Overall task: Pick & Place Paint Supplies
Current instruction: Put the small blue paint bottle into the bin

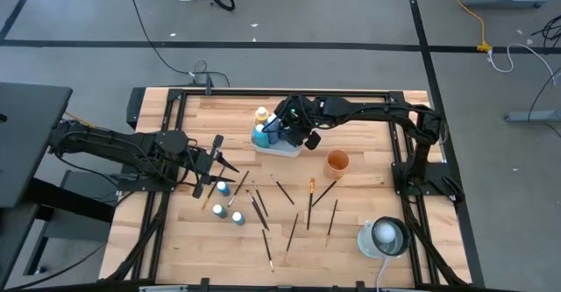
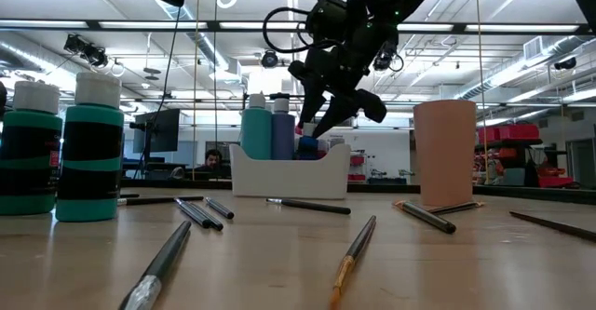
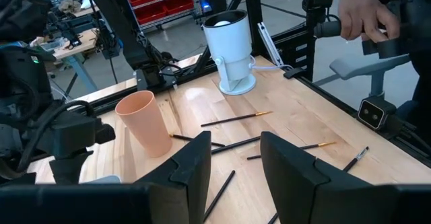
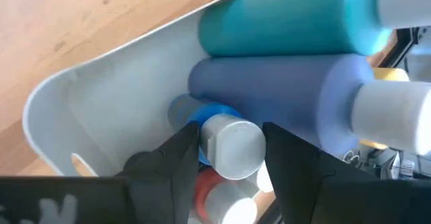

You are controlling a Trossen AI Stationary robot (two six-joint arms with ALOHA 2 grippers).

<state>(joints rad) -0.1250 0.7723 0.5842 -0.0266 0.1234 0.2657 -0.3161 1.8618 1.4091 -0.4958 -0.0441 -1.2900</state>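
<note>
A white tray [image 1: 287,151] at the table's far middle holds upright teal [image 4: 289,22], blue [image 4: 269,89] and yellow [image 1: 261,115] paint bottles. A small blue bottle with a white cap [image 4: 232,146] and a red one [image 4: 205,183] also stand in it. My right gripper [image 4: 230,131] hangs open over the tray [image 2: 289,175], slanting down, with a finger close on either side of the small bottle's cap. My left gripper [image 1: 217,163] waits open and level at the table's left, nothing between its fingers [image 3: 195,163]. Small bottles [image 1: 221,187] and several brushes [image 1: 282,189] lie loose on the wood.
An orange cup [image 1: 337,162] stands right of the tray. A white funnel-like device [image 1: 384,238] sits at the near right corner. Two teal bottles [image 2: 88,152] stand close to the low camera. A person's hand [image 3: 363,12] shows beyond the table's near rail.
</note>
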